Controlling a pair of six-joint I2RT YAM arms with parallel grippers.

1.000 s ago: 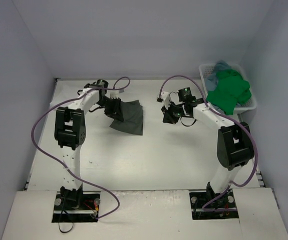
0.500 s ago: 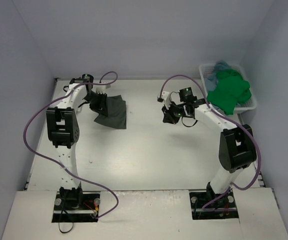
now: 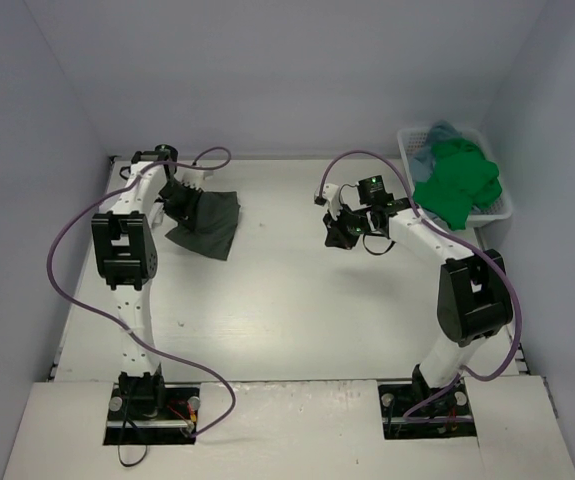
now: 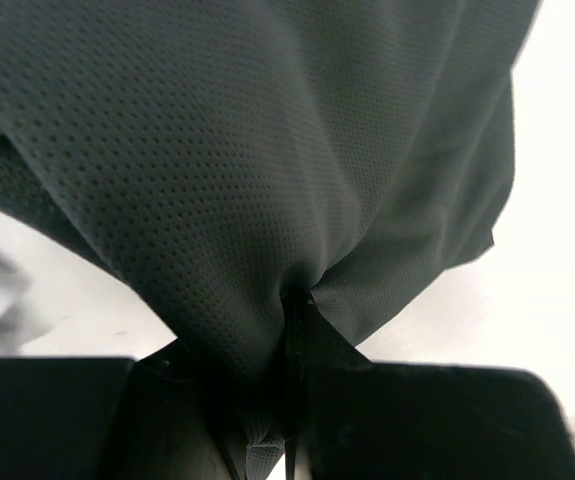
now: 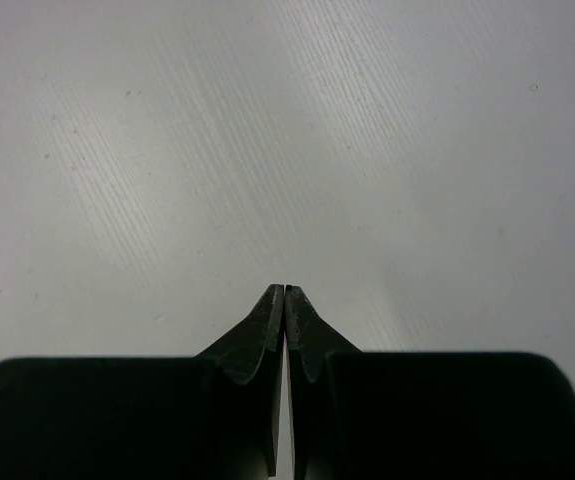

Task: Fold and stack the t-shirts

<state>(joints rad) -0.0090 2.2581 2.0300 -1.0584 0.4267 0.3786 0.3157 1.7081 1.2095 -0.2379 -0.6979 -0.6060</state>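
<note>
Left jaws pinched a bunched fold of a dark grey perforated-cloth t-shirt (image 4: 267, 150), while the right jaws were pressed together on nothing, poised above bare surface. A white, faintly ribbed worktop (image 3: 297, 300) spread between pale walls, carrying the white-and-black left arm (image 3: 122, 250) and right arm (image 3: 472, 300), both bolted at its near edge. At its far right corner stood a white plastic lattice basket (image 3: 505, 205), heaped over the rim with a bright green cloth t-shirt (image 3: 457, 185). A paler teal-blue cloth t-shirt (image 3: 435, 135) showed behind the green one, toward the basket's far side. The dark grey shirt sat at the far left of the worktop, well apart from the basket, fanning out from the left jaws to the right and toward the near side. Whether its lower edge lay on the surface could not be told. Purple cables (image 3: 67, 260) looped from each arm's base to its wrist.
</note>
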